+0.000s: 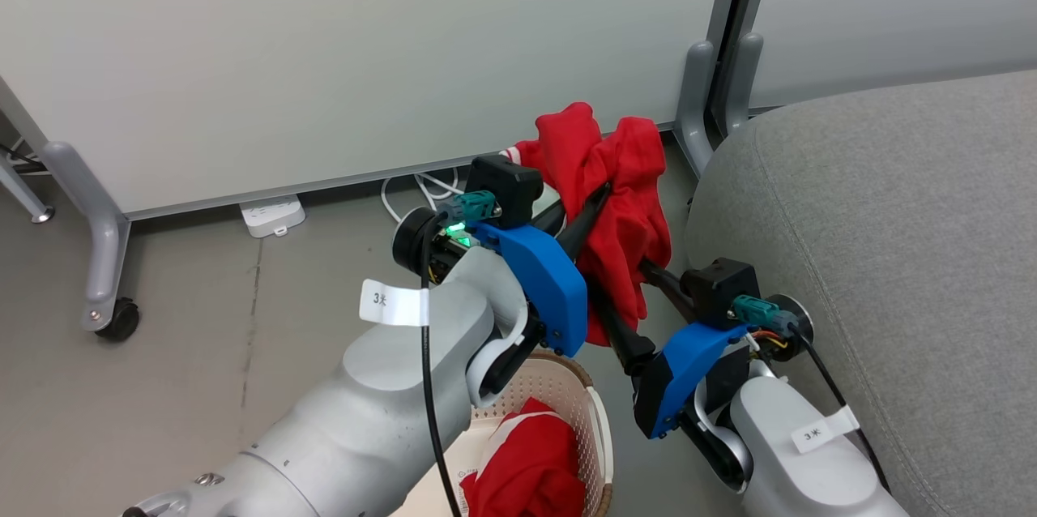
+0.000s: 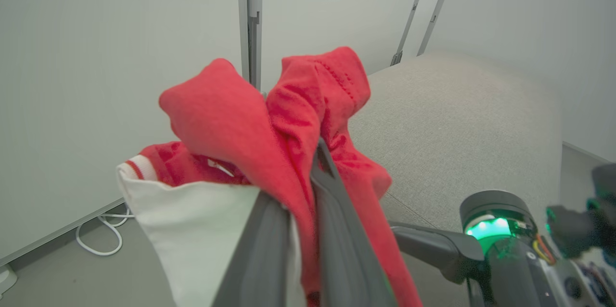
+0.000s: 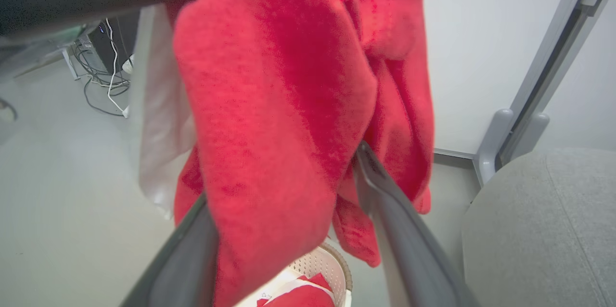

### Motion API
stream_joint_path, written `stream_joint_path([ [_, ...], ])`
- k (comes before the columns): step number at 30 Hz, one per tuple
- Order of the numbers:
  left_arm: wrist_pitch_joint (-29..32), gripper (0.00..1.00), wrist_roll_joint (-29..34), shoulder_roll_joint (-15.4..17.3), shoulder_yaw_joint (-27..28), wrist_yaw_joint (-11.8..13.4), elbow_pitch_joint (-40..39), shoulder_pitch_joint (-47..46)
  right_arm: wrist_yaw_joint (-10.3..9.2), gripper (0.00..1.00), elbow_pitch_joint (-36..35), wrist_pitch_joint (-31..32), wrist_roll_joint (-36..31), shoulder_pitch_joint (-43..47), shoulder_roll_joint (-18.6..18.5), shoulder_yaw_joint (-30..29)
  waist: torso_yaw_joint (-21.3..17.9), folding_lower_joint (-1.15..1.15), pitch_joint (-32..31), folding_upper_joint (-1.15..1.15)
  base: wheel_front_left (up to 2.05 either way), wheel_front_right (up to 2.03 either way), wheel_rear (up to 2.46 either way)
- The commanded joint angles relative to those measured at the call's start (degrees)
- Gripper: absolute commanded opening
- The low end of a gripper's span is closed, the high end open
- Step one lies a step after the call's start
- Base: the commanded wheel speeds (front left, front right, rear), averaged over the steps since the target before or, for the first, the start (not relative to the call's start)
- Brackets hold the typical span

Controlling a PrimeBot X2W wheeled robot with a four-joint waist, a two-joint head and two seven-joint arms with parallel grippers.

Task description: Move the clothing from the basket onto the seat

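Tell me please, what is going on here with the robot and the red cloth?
The robot holds one red garment up above the basket, beside the seat. Its left hand is shut on it; the right hand reaches into the cloth, but it is still open. A second red garment lies in the basket.

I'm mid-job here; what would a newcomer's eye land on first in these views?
The red garment, held high at the head view's centre by the left gripper, with the right gripper open around its lower folds. Next, the second red garment lying in the basket at bottom centre, and the grey seat at right.
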Motion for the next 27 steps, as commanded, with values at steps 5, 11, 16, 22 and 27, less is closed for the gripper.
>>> stream_joint_path([
  [5, -0.88, 0.0, -1.58, -0.03, -1.97, 0.37, -0.76, -1.23, 0.03, 0.07, 4.59, 0.9, 3.86, -3.21, -0.16, 2.85, 0.53, -0.01, -0.72, 0.0, 0.0, 0.0, 0.0],
  [11, -1.61, 0.0, -2.75, -0.02, -3.19, 0.49, -0.27, -1.6, 0.03, 0.0, 6.88, -1.06, 6.35, -4.48, -0.17, 4.74, 0.48, -0.01, -1.12, 0.0, 0.0, 0.0, 0.0],
  [16, -2.15, 0.0, -3.49, -0.03, -3.88, 0.66, 0.48, -2.09, 0.03, 0.0, 7.95, -2.09, 7.59, -5.14, -0.17, 6.02, -0.03, -0.01, -1.19, 0.0, 0.0, 0.0, 0.0],
  [22, -2.84, 0.0, -4.35, -0.03, -4.28, 0.61, 1.41, -2.26, 0.03, 0.0, 8.69, -3.44, 8.68, -5.72, -0.17, 6.88, -0.88, -0.01, -1.18, 0.0, 0.0, 0.0, 0.0],
  [27, -3.21, 0.0, -4.92, -0.03, -4.63, 0.54, 1.77, -2.53, 0.03, 0.0, 8.9, -4.08, 9.16, -5.61, -0.17, 7.39, -1.37, -0.01, -1.22, 0.0, 0.0, 0.0, 0.0],
])
